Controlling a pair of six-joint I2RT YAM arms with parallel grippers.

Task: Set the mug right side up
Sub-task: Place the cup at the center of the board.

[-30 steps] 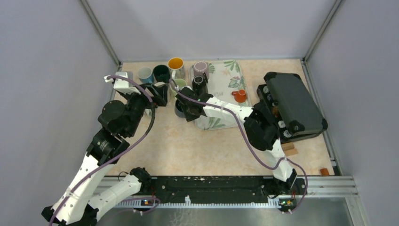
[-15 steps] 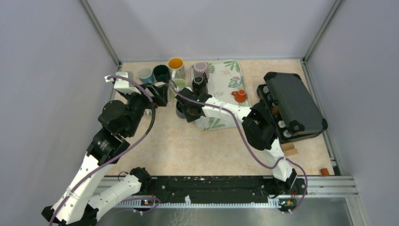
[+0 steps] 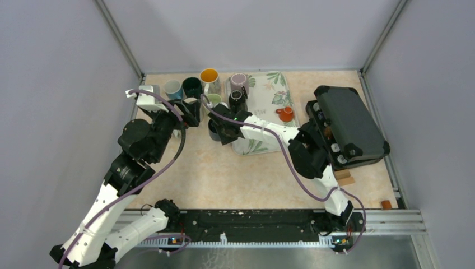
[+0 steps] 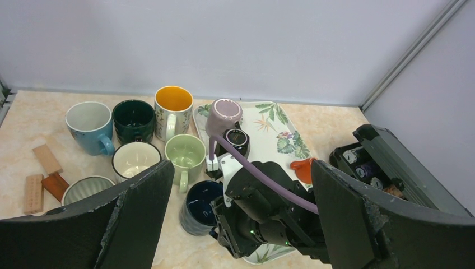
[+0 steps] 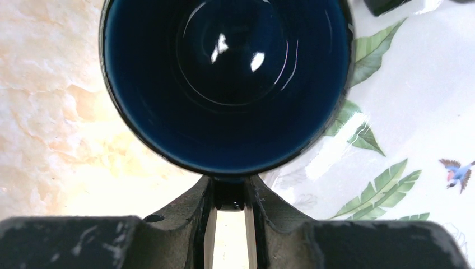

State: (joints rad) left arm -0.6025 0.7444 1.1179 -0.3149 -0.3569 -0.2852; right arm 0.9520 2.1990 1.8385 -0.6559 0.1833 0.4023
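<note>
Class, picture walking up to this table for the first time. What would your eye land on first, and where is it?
The dark blue mug is mouth up at the floral tray's left edge, its handle pinched by the right gripper. Behind it, a cluster of mugs fills the far left corner. A black case lies open at the right.

mug (image 4: 197,208) left of tray (image 3: 270,91), case (image 3: 350,120) right

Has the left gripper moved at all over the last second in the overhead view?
No. The left gripper hangs open at the same spot just on the near side of the dark green mug in every overhead frame.
</note>
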